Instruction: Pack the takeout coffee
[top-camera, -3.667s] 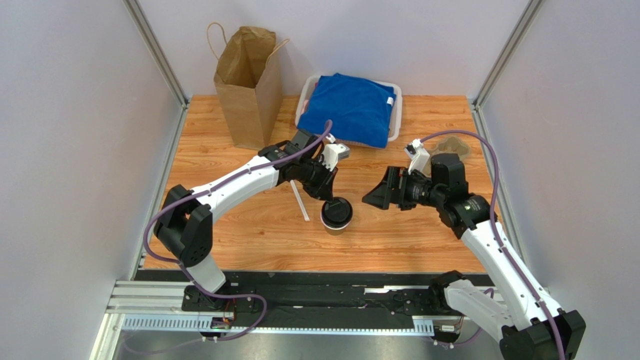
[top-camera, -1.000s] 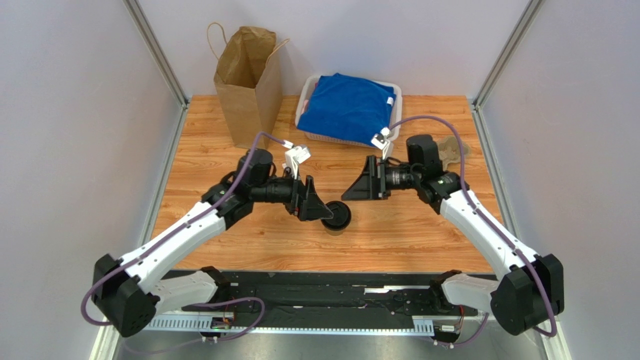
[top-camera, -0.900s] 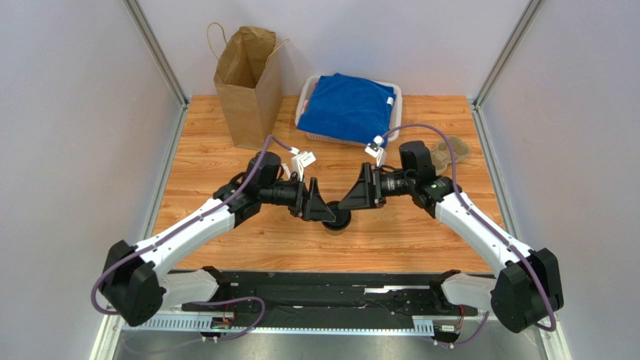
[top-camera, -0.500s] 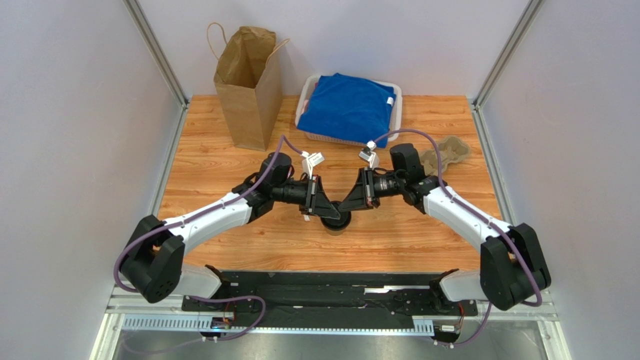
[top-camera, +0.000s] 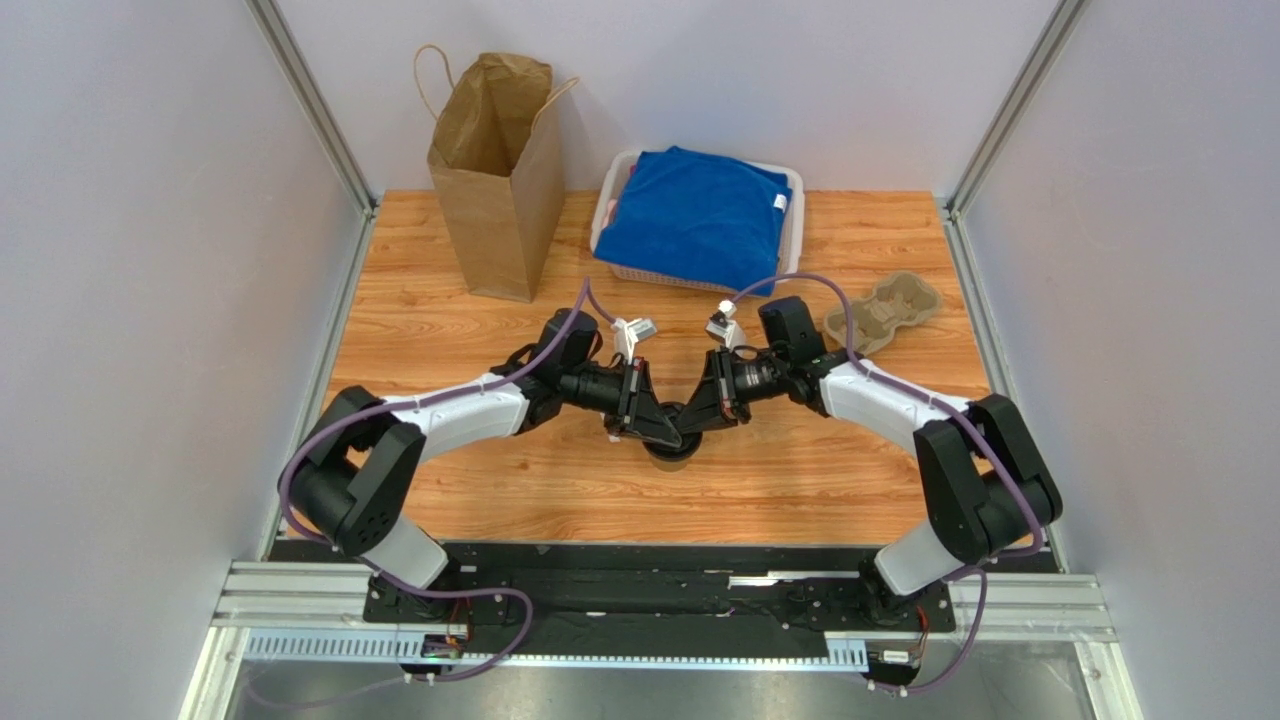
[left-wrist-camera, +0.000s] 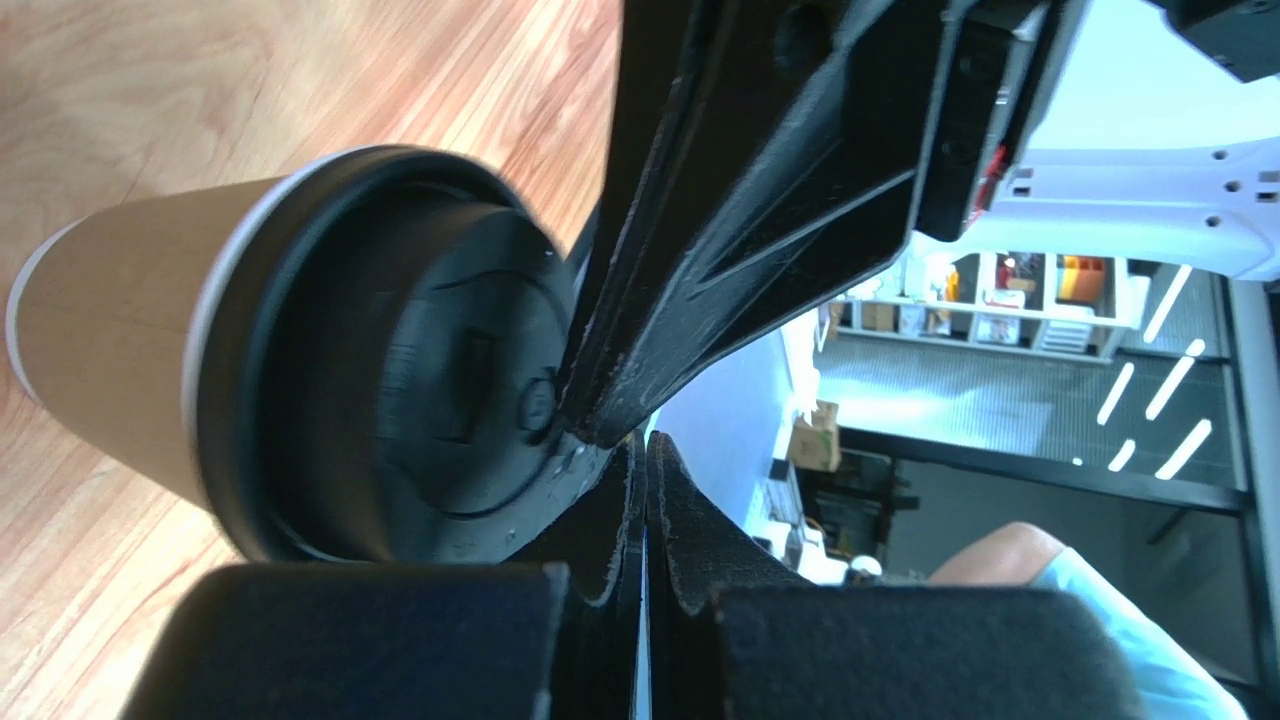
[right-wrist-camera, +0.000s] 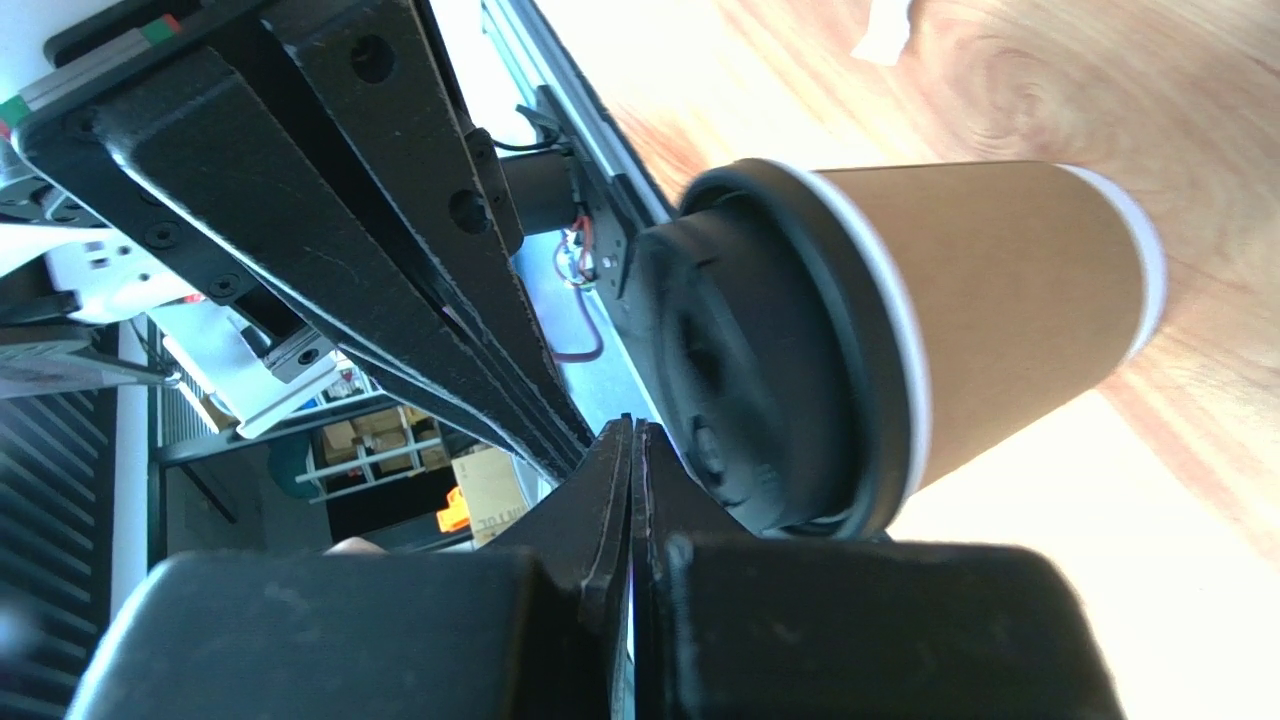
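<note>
**Two shut hands crowding a half-hidden cup**

From above, the takeout coffee (top-camera: 670, 446) is mostly hiding beneath the two hands. Only a dark sliver of its black lid (right-wrist-camera: 751, 360) is showing, toward the middle of the bench (top-camera: 451, 323). The wrist views are showing more of it: kraft wall, white rim band and the lid's face. Its far side is staying out of sight in each. It is standing upright on the wood, long axis vertical, lid facing up. The rolled wrist cameras are making it look tipped sideways.

The left hand (left-wrist-camera: 643, 480) is pointing in from the left with its fingers pressed together and nothing between them. The right hand (right-wrist-camera: 631, 465) is mirroring it from the right, fingers likewise together and gripping nothing. Both sets of tips are sitting over the top of the lid, and whether they are touching it is impossible to tell.

Well behind, the paper bag (top-camera: 496, 173) is standing open, the tray with blue cloth (top-camera: 699, 218) is sitting beside it, and the pulp carrier (top-camera: 887, 311) is lying at the right
</note>
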